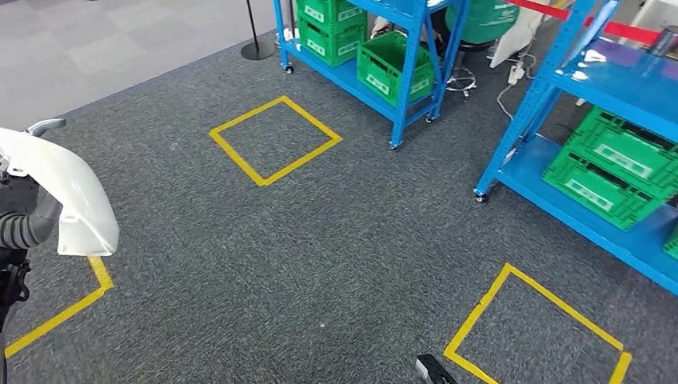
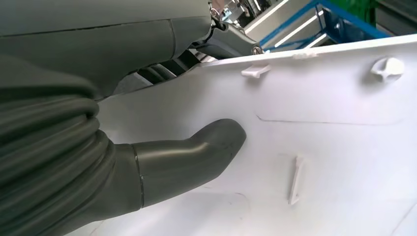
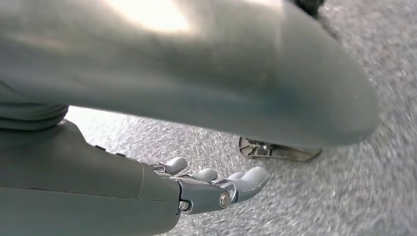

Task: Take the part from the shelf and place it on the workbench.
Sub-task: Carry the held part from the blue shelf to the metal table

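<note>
Left hand (image 2: 162, 167) grips the white part (image 1: 68, 192), thumb pressed flat on its inner face, other fingers hidden behind it; part held up at the robot's left side, above grey carpet (image 1: 320, 240). Right hand (image 3: 211, 184) hangs over carpet, fingers apart and loosely straight, holding nothing. Blue shelves (image 1: 416, 56) with green crates (image 1: 396, 64) stand ahead, yellow tape squares (image 1: 276, 140) on floor

white labels on the green crates (image 1: 616, 164) are too small to read
</note>
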You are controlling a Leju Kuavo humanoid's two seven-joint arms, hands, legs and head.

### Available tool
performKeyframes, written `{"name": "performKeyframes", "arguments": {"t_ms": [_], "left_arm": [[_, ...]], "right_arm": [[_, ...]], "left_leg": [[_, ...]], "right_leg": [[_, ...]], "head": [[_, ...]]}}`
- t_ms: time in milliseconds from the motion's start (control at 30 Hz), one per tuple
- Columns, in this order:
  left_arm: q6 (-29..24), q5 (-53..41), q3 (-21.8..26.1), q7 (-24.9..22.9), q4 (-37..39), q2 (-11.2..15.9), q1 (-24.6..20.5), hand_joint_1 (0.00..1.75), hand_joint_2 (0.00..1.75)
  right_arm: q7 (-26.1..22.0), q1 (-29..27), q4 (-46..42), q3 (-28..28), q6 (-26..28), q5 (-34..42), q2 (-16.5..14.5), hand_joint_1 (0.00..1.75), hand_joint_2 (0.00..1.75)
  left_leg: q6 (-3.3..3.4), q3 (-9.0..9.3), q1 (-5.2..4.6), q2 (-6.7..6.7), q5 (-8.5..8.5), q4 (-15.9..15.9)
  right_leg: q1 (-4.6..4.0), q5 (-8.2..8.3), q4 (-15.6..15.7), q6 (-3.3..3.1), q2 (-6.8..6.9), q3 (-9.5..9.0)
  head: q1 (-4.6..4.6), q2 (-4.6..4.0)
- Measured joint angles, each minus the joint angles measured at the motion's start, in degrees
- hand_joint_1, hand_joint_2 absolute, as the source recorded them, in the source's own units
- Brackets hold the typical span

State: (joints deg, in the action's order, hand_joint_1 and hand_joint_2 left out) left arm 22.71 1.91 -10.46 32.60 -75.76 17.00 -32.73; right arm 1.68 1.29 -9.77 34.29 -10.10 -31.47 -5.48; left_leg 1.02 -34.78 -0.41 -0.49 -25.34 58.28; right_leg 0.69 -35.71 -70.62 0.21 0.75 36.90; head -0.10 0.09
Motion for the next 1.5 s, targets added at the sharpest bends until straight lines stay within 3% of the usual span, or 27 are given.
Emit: {"name": "performKeyframes", "arguments": {"t_ms": [67,100,133,200,267,333,367,400,500,567,600,633,700,767,867,933,1000,1067,1100,1167,1233,1300,1333,1367,1400,1433,1500], "left_arm": [[-0.02,-0.01,-0.08,-0.01,0.3,0.02,0.08,1.75,1.75],[-0.04,0.02,-0.1,-0.01,0.41,0.1,0.12,1.75,1.75],[-0.07,0.09,-0.11,-0.01,0.48,0.26,0.14,1.75,1.75],[-0.13,0.4,-0.11,0.0,0.55,0.61,0.12,1.75,1.75],[-0.17,0.71,-0.15,-0.01,0.73,0.88,0.02,1.75,1.75],[-0.26,0.81,-0.2,-0.02,0.99,1.08,-0.08,1.75,1.75],[-0.31,0.82,-0.21,0.0,1.08,1.22,-0.09,1.75,1.75],[-0.33,0.82,-0.22,0.0,1.16,1.39,-0.19,1.75,1.75],[-0.39,0.84,-0.35,0.02,1.44,1.62,-0.49,1.75,1.75],[-0.4,0.85,-0.53,0.0,1.75,1.56,-0.22,1.75,1.75],[-0.4,0.85,-0.6,-0.01,1.92,1.56,-0.11,1.75,1.75],[-0.4,0.85,-0.63,-0.01,2.03,1.56,-0.08,1.75,1.75],[-0.4,0.85,-0.64,0.02,2.1,1.55,-0.18,1.75,1.75],[-0.4,0.85,-0.67,0.04,2.11,1.52,-0.29,1.75,1.75],[-0.42,0.85,-0.69,0.04,2.09,1.66,-0.39,1.75,1.75],[-0.42,0.85,-0.68,0.08,2.02,1.75,-0.61,1.75,1.75],[-0.42,0.85,-0.69,0.09,2.02,1.62,-0.75,1.75,1.75],[-0.42,0.85,-0.74,0.06,2.1,1.39,-0.58,1.75,1.75],[-0.42,0.85,-0.78,0.05,2.13,1.32,-0.48,1.75,1.75],[-0.42,0.85,-0.83,0.05,2.14,1.27,-0.42,1.75,1.75],[-0.42,0.85,-0.84,0.05,2.14,1.25,-0.45,1.75,1.75],[-0.42,0.85,-0.85,0.05,2.19,1.25,-0.42,1.75,1.75],[-0.42,0.85,-0.86,0.05,2.2,1.29,-0.4,1.75,1.75],[-0.42,0.85,-0.86,0.05,2.2,1.4,-0.36,1.75,1.75],[-0.42,0.85,-0.87,0.06,2.2,1.56,-0.38,1.75,1.75],[-0.42,0.85,-0.88,0.08,2.2,1.7,-0.47,1.75,1.75],[-0.42,0.85,-0.97,0.11,2.24,1.83,-0.6,1.75,1.75]], "right_arm": [[0.03,-0.19,0.0,0.0,0.0,-0.08,-0.01,0.0,0.0],[0.07,-0.21,0.0,0.0,0.0,-0.08,-0.01,0.0,0.0],[0.15,-0.18,0.0,0.02,0.01,0.01,-0.01,0.0,0.0],[0.46,-0.09,0.0,0.21,0.06,0.43,-0.02,0.0,0.0],[0.7,0.01,0.0,0.69,0.15,0.96,-0.09,0.0,0.0],[0.76,0.18,0.0,1.14,0.26,1.29,-0.2,0.0,0.0],[0.78,0.29,-0.01,1.27,0.33,1.38,-0.3,0.0,0.0],[0.76,0.38,-0.01,1.35,0.38,1.44,-0.39,0.0,0.0],[0.78,0.29,0.0,1.6,0.63,1.52,-0.5,0.0,0.0],[0.83,0.13,0.0,1.87,0.8,1.52,-0.51,0.0,0.0],[0.84,0.09,0.0,2.02,0.85,1.52,-0.52,0.0,0.0],[0.84,0.08,0.0,2.14,0.86,1.52,-0.54,0.0,0.0],[0.84,0.08,0.0,2.29,0.85,1.52,-0.57,0.0,0.0],[0.85,0.09,0.0,2.35,0.85,1.53,-0.58,0.0,0.0],[0.93,0.37,0.0,2.38,0.85,1.53,-0.61,0.0,0.0],[0.92,0.59,0.0,2.39,0.85,1.55,-0.65,0.0,0.0],[0.97,0.53,0.0,2.41,0.85,1.58,-0.67,0.0,0.0],[1.11,0.34,0.0,2.43,0.85,1.58,-0.68,0.0,0.0],[1.15,0.27,0.0,2.44,0.85,1.58,-0.68,0.0,0.0],[1.19,0.26,0.0,2.47,0.85,1.57,-0.68,0.0,0.0],[1.22,0.29,0.0,2.52,0.85,1.57,-0.65,0.0,0.0],[1.25,0.34,0.0,2.56,0.85,1.57,-0.63,0.0,0.0],[1.24,0.38,0.0,2.57,0.85,1.57,-0.64,0.0,0.0],[1.22,0.46,0.0,2.58,0.85,1.56,-0.68,0.0,0.0],[1.19,0.53,0.0,2.6,0.85,1.56,-0.72,0.0,0.0],[1.13,0.56,0.0,2.61,0.85,1.57,-0.75,0.0,0.0],[1.08,0.45,0.0,2.65,0.86,1.57,-0.79,0.0,0.0]], "left_leg": [[0.07,-0.06,-0.01,-1.95,-0.05,0.17],[0.01,-0.08,0.02,-2.89,-0.08,0.31],[-0.09,-0.07,0.07,-3.76,-0.15,0.48],[-0.54,-0.19,0.14,-5.33,-0.35,0.88],[-1.23,-0.47,0.18,-6.67,-0.41,1.02],[-1.99,-0.77,0.27,-7.89,-0.15,0.69],[-2.28,-0.89,0.29,-7.92,-0.12,0.67],[-2.56,-1.28,0.23,-6.95,-0.59,1.32],[-3.28,-5.33,0.19,-1.5,-5.26,9.9],[-3.68,-8.14,0.53,-0.15,-7.26,15.64],[-3.79,-8.2,0.7,0.1,-6.79,15.79],[-3.87,-7.02,0.83,0.49,-5.34,13.56],[-3.8,-2.76,0.82,2.82,-2.03,5.73],[-3.06,-0.13,0.6,4.46,-0.67,0.96],[-1.68,0.15,0.43,2.64,-0.65,0.32],[-0.96,0.38,0.62,1.24,-0.43,0.03],[-0.49,0.44,0.7,-0.17,-0.34,-0.03],[-0.29,0.4,0.55,-1.85,-0.37,0.08],[-0.27,0.39,0.47,-2.75,-0.4,0.18],[-0.3,0.42,0.39,-4.51,-0.47,0.36],[-0.56,0.35,0.42,-6.03,-0.55,0.48],[-1.15,0.12,0.53,-7.32,-0.49,0.36],[-1.54,0.02,0.58,-8.02,-0.38,0.18],[-1.84,-0.1,0.62,-8.17,-0.31,0.14],[-2.11,-0.33,0.5,-7.22,-0.52,0.48],[-2.34,-0.96,0.37,-5.52,-1.27,1.72],[-2.76,-3.82,0.28,-1.5,-4.42,7.59]], "right_leg": [[-0.04,-0.87,-4.93,-0.01,-0.56,3.13],[-0.04,0.34,-4.37,-0.06,-0.68,3.31],[-0.02,2.37,-1.69,-0.16,-0.98,2.41],[0.01,6.09,6.03,-0.34,-2.96,-0.79],[-0.11,7.31,10.05,-0.63,-4.32,-2.52],[-0.24,7.4,10.34,-1.25,-3.42,-2.7],[-0.19,7.59,10.61,-1.65,-2.79,-2.87],[-0.12,7.8,10.92,-2.06,-2.14,-3.07],[-0.17,7.98,11.42,-2.74,-0.07,-3.36],[-0.25,7.81,11.39,-2.79,1.46,-3.36],[-0.25,7.71,11.38,-2.74,2.24,-3.39],[-0.24,7.59,11.37,-2.63,3.02,-3.48],[-0.33,7.24,11.33,-2.2,4.43,-3.86],[-0.54,6.76,11.3,-1.51,5.67,-4.36],[-0.42,6.12,11.38,-0.35,7.2,-5.13],[-0.09,4.61,9.19,0.29,4.77,-4.41],[0.07,1.38,2.41,0.56,1.01,-1.03],[-0.04,-0.54,-4.23,0.46,-0.28,2.88],[-0.14,0.11,-4.9,0.26,-0.47,3.74],[-0.36,4.31,0.45,-0.38,-1.34,2.24],[-0.57,8.01,8.16,-0.95,-3.76,-0.71],[-0.83,8.88,11.14,-1.24,-4.76,-1.91],[-0.93,8.94,11.31,-1.42,-4.12,-2.08],[-0.84,9.11,11.58,-1.71,-3.37,-2.31],[-0.76,9.27,11.93,-2.06,-2.7,-2.59],[-0.64,9.43,12.3,-2.41,-1.98,-2.87],[-0.61,9.44,12.64,-2.9,-0.54,-3.17]], "head": [[0.05,-0.01],[0.06,-0.01],[0.07,-0.01],[0.09,-0.01],[0.11,0.0],[0.14,0.0],[0.12,0.0],[0.03,-0.01],[-0.26,-0.02],[-0.28,-0.02],[-0.28,-0.01],[-0.28,-0.01],[-0.27,-0.01],[-0.21,0.0],[-0.15,0.0],[-0.04,0.0],[0.22,-0.01],[0.41,-0.01],[0.44,0.0],[0.47,0.0],[0.47,0.0],[0.48,0.0],[0.52,0.0],[0.54,0.0],[0.52,0.0],[0.37,0.0],[0.09,0.0]]}}
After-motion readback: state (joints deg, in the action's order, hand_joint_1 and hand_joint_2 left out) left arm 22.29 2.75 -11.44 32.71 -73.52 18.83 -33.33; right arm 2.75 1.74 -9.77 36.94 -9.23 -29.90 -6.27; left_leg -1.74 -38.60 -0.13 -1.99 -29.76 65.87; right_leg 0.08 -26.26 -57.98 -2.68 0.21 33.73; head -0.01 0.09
